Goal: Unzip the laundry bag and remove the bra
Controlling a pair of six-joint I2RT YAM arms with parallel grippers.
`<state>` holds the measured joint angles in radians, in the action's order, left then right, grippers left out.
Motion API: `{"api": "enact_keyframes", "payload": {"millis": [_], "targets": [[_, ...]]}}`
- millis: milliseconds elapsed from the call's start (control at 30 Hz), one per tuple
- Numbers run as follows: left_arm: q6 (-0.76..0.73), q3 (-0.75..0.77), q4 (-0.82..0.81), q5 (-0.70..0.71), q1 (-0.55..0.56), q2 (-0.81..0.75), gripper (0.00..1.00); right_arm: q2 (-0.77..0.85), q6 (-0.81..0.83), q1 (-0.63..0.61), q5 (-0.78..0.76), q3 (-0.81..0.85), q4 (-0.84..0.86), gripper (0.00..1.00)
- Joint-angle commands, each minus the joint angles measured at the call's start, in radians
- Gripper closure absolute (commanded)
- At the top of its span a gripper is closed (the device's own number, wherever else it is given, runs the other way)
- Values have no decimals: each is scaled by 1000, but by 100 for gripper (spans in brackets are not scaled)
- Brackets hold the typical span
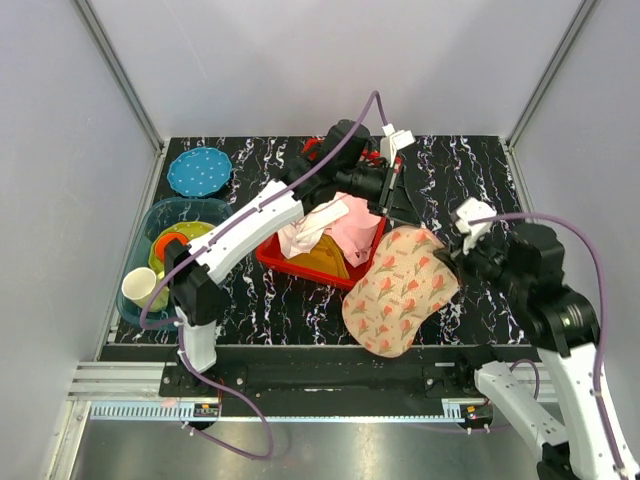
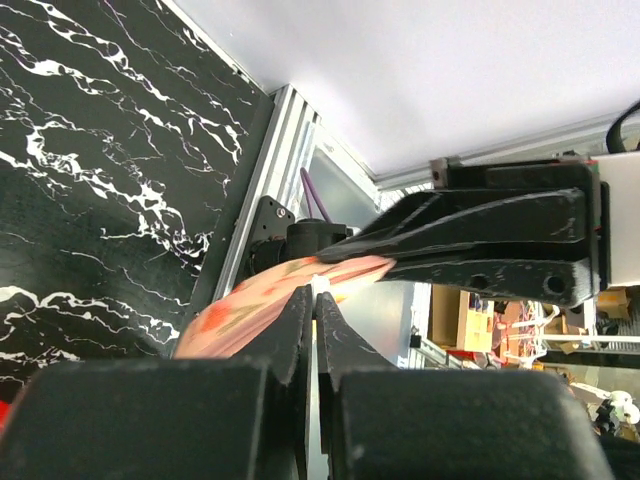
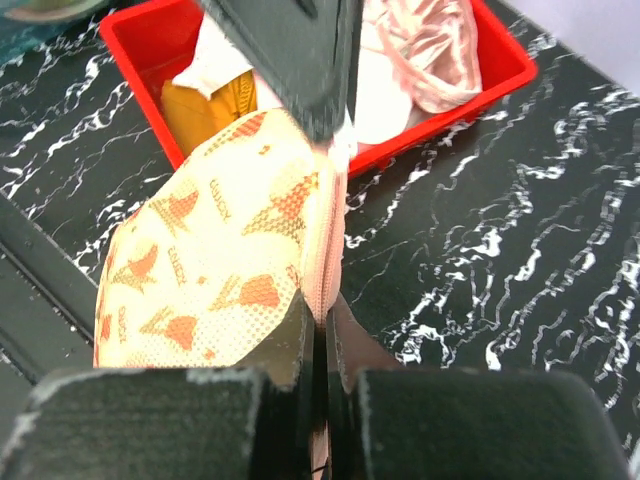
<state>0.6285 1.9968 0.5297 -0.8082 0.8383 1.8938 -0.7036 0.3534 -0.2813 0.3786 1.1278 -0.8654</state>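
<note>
Left to right, seen from above. At far left lie a blue plate (image 1: 200,171) and a teal bin (image 1: 150,215) of dishes, apart from the work. The left arm reaches diagonally over the red bin (image 1: 300,268), which holds white, pink and mustard garments. The left gripper (image 2: 317,295) has its fingers pressed together on a small pale piece at the upper end of the laundry bag (image 1: 400,290), probably the zip pull, though this cannot be confirmed. The bag hangs below the two grippers, just right of the red bin and partly over the table's near edge. The right gripper (image 3: 322,320) is clamped on the pink edge trim (image 3: 322,250) at the same end. The bra is not visible; it is judged to be inside the bag, whose zip appears unopened.

Risks: if the left fingers hold fabric rather than the pull, drawing the grippers apart only stretches the bag. A thin pinch on the trim may slip under tension, dropping the bag over the edge. Misaligned pulling could jam the slider.
</note>
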Motion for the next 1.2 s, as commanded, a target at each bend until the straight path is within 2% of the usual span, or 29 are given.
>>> {"api": "enact_keyframes", "payload": {"millis": [0,167,333,467,533,800,933,1033,1167], "targets": [[23,66,-65,-6,-77,-29,100,139,-56,-1,-122,-23,23,100],[43,20,-96,-11,-136,-24,100,321,-109,-1,-448,-92,104,100],[105,-41,-188,-40,-171,-7,100,594,-136,-2,-638,-197,267,100],[141,-90,-255,-59,-160,33,100,662,-175,-2,-846,-230,298,100],[155,-98,-286,-55,-153,62,100,655,-197,-2,-889,-226,257,100],[191,43,-300,-69,-81,206,100,572,-249,-1,-787,-198,215,100],[174,20,-293,-59,-76,176,100,561,-220,-2,-677,-227,218,100],[134,19,-248,-39,-91,146,100,556,-176,-2,-536,-235,215,100],[114,19,-224,-37,-108,91,100,540,-133,-4,-442,-230,204,100]]}}
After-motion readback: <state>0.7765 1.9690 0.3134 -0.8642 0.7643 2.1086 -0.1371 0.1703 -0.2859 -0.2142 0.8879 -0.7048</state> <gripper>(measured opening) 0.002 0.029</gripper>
